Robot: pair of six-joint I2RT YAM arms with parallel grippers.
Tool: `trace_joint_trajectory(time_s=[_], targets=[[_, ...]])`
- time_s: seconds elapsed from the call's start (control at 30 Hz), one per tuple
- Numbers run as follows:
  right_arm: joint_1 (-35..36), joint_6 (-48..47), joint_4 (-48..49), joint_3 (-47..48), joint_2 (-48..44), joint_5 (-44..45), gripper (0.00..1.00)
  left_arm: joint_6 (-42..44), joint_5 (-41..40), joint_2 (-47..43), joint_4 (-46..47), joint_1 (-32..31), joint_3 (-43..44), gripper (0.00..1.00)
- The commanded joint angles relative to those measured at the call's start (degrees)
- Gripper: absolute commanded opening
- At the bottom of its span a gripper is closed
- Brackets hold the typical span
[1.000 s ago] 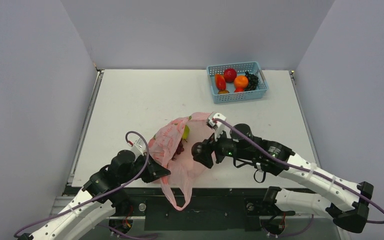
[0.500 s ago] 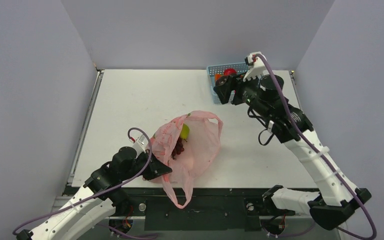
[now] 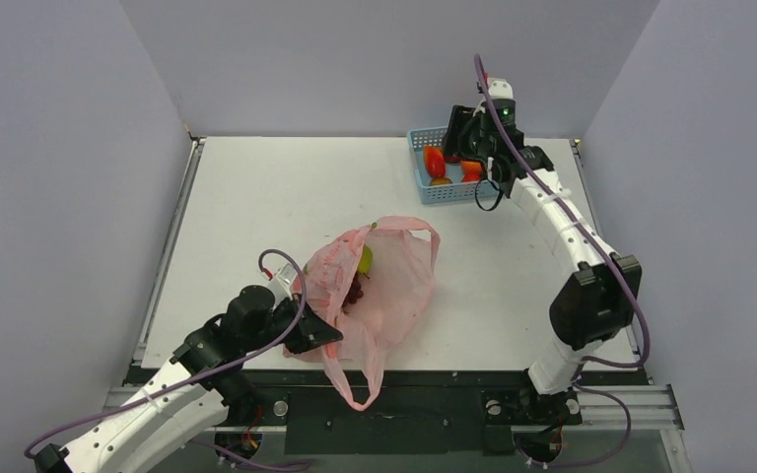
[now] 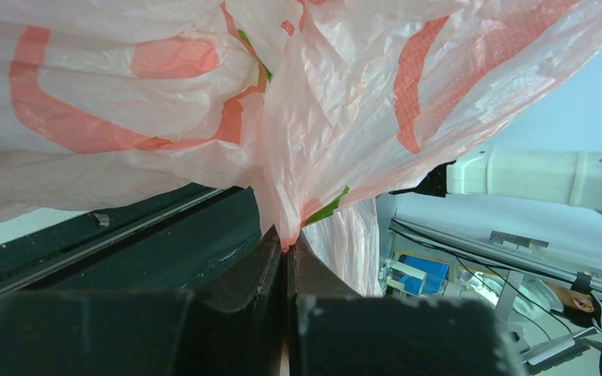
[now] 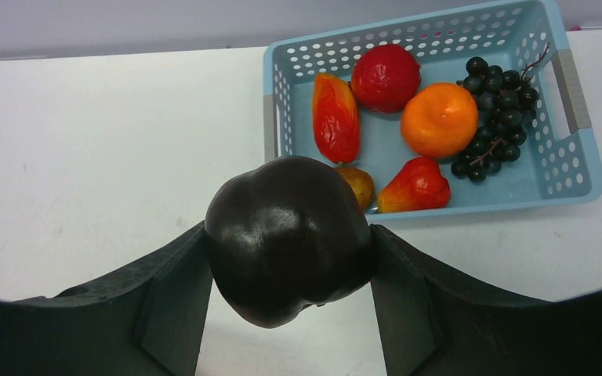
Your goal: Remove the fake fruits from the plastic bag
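Overhead, you've got bright, even light from above: the worktop (image 3: 286,187) reads near white, shadows faint and soft. Right wrist, crisp focus, and a broad soft sheen sits on the dark fruit (image 5: 288,235). Left wrist, the pink bag (image 4: 165,117) glows backlit; the left end effector (image 4: 286,251) below it goes near black, detail lost.

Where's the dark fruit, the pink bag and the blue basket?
dark fruit (image 5: 288,239): right wrist view, its shiny middle.
pink bag (image 3: 399,284): top view, its flat side.
blue basket (image 5: 282,94): right wrist view, its left wall.
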Motion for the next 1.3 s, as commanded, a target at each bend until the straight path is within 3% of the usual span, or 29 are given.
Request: trace_joint_trajectory(time_s=[0.0,0.3,0.63,1.0,1.13,1.27], targets=[[-2.7,1.8,3.7,8.4,8.3,1.7,0.00,0.5,0.4,-1.1,0.0,0.2,1.8,0.00],[-5.2,4.0,1.6,18.5,24.3,0.8,0.00,-2.1,-2.0,-2.7,-2.0,0.2,1.5,0.00],[-5.7,3.9,0.6,27.1,36.0,2.2,0.13,-2.9,-3.8,-2.2,-4.8,0.2,3.3,0.00],[-6.3,7.3,-1.0,31.1,42.7,1.8,0.19,-4.8,-5.3,-2.3,-3.6,0.3,2.6,0.00],[-6.6,6.8,-1.9,29.5,42.8,3.1,0.26,-5.3,-5.2,-1.7,-2.3,0.3,1.9,0.00],[-6.4,4.0,-4.3,31.2,43.8,3.7,0.43,-5.3,-5.1,-1.3,-1.7,0.4,1.9,0.00]])
